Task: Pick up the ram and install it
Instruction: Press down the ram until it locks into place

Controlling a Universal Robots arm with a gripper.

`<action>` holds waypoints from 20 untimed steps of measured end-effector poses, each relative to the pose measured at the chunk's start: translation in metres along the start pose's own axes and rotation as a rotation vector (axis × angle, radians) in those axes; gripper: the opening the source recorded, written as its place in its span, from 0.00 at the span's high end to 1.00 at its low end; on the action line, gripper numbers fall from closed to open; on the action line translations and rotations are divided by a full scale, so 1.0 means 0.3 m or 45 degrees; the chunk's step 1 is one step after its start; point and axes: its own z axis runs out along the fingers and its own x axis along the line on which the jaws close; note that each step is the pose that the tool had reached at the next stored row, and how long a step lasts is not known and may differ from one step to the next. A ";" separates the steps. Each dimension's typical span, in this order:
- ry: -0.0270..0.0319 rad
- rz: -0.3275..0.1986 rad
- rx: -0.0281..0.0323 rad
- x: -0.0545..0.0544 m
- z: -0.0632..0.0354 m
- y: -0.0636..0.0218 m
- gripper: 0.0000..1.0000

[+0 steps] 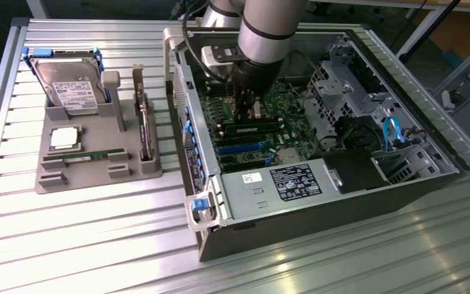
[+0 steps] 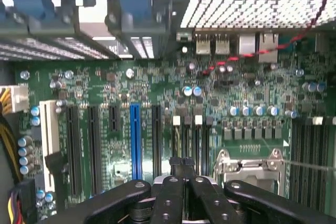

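Observation:
My gripper (image 1: 247,115) reaches down into the open computer case (image 1: 431,184), with its black fingers shut and nothing visible between them. In the wrist view the gripper (image 2: 181,162) hovers close over the memory slots (image 2: 191,140) with white latches, beside the processor socket (image 2: 247,163). In the exterior view a long green ram stick (image 1: 251,129) stands on edge on the motherboard (image 1: 218,110), just below the fingertips. Another thin green ram stick (image 1: 84,156) lies in the grey holder tray (image 1: 96,177) at the exterior view's left, far from the gripper.
The tray also carries a hard drive (image 1: 71,86), a square silver processor (image 1: 63,138) and a dark expansion card (image 1: 144,131). Inside the case are drive cages (image 1: 341,86), a labelled power supply (image 1: 300,180) and blue cables (image 1: 394,131). The case walls hem in the arm.

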 end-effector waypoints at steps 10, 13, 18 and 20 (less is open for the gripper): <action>-0.0001 0.000 -0.0001 0.001 0.011 0.002 0.90; 0.0000 0.000 -0.0001 0.001 0.025 0.003 0.90; 0.0000 0.000 0.0005 0.001 0.027 0.014 0.90; 0.0000 0.000 0.0006 0.001 0.027 0.015 0.90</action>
